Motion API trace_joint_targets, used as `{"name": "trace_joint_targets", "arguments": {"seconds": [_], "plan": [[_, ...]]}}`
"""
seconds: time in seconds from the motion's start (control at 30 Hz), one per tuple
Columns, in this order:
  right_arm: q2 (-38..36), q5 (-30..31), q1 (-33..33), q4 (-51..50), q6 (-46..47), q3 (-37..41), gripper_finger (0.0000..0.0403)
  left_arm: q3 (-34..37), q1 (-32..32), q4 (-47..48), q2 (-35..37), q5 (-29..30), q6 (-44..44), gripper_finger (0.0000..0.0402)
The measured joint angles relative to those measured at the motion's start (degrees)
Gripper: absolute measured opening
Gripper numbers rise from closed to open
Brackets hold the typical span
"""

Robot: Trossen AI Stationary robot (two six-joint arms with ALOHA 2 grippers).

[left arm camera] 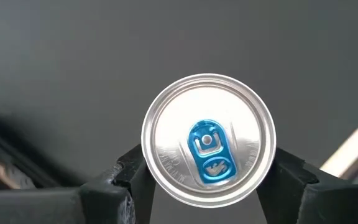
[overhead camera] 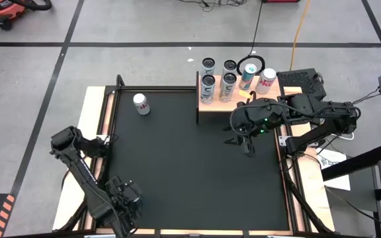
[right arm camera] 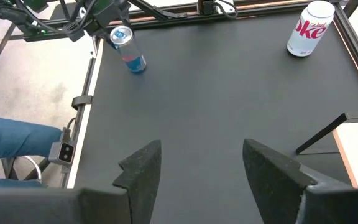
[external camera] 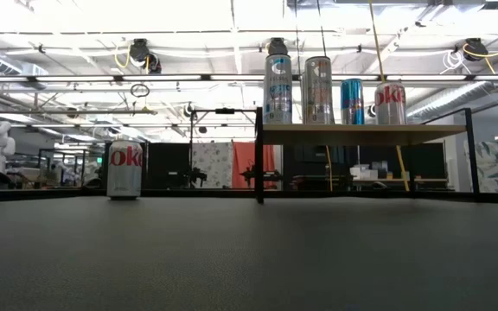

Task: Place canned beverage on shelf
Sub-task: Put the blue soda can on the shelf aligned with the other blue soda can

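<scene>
A blue, silver and red can [right arm camera: 129, 55] stands upright near the near left corner of the black mat [overhead camera: 197, 172]. My left gripper [overhead camera: 127, 193] is above it, pointing down and shut on it; in the left wrist view the can's top [left arm camera: 207, 140] with its blue tab fills the gap between the fingers. The light-wood shelf [overhead camera: 218, 106] at the far right carries several cans [external camera: 318, 89]. My right gripper [overhead camera: 247, 142] hangs open above the mat just in front of the shelf, with nothing between its fingers [right arm camera: 145, 165]. My left gripper pinches the can's upper wall just under the rim [left arm camera: 146, 163] between its two fingers, one on each opposite side. The fingers come from above and point down along the upright can. Whether the can's base is on the mat or lifted clear, I cannot tell.
A Diet Coke can [overhead camera: 141, 104] stands on the mat at the far left, left of the shelf [external camera: 361, 134]. A person's leg in blue jeans [right arm camera: 11, 140] is beyond the table's near edge. Bare mat lies between the held can and the shelf.
</scene>
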State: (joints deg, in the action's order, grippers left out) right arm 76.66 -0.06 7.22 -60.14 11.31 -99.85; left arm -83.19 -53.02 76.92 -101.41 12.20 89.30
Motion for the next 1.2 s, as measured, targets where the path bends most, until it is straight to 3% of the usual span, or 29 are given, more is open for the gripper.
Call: {"name": "trace_joint_targets", "arguments": {"seconds": [0.33,0.93,1.2], "plan": [[0.0,0.0,0.0,0.0,0.0,0.0,0.0206,-5.4,6.5,0.1,0.2,3.4,-14.3,0.0209],[0.0,0.0,0.0,5.0,0.0,0.0,0.0206,-22.6,29.1,0.1,0.3,4.6,-51.9,0.0209],[0.0,-2.0,0.0,3.6,0.0,0.0,0.0206,-25.8,36.7,-0.2,0.3,4.8,-63.5,0.0209]]}}
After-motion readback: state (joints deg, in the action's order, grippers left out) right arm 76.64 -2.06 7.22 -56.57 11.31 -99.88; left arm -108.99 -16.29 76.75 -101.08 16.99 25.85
